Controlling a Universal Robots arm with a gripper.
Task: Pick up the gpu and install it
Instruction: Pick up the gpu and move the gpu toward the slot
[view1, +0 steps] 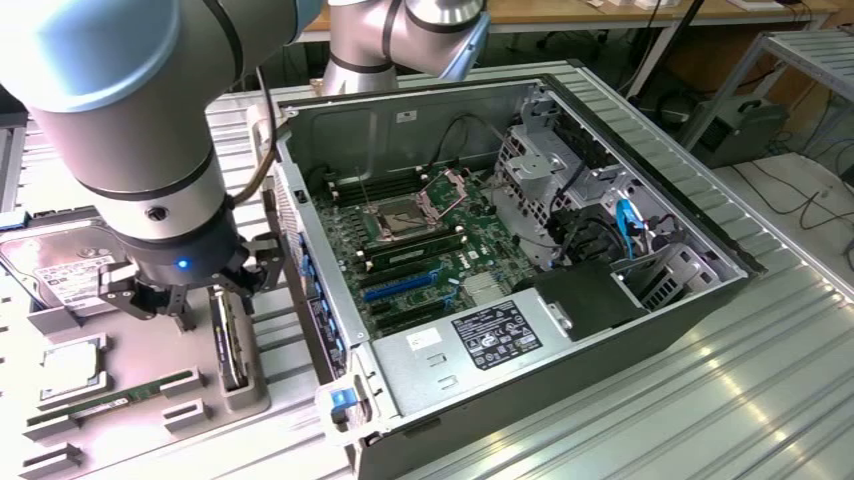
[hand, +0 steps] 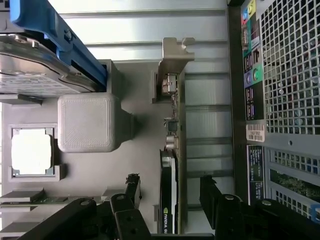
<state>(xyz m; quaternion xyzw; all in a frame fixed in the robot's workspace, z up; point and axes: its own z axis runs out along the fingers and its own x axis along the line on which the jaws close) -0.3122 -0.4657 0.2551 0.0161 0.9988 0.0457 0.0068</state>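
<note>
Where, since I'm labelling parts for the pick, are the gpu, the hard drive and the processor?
gpu (hand: 170, 165): wrist view, upward-facing edge of the card.
hard drive (view1: 63, 270): exterior view, white label.
processor (hand: 31, 150): wrist view, silver lid.

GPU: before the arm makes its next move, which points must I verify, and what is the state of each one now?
1. GPU standing on edge in its holder: ok.
2. Jaws open, one on each side of the GPU: ok.
3. Jaws closed on the GPU: not ok, gaps on both sides.
4. Case side open, board exposed: ok.
5. Blue slots free of cards: ok.
</note>
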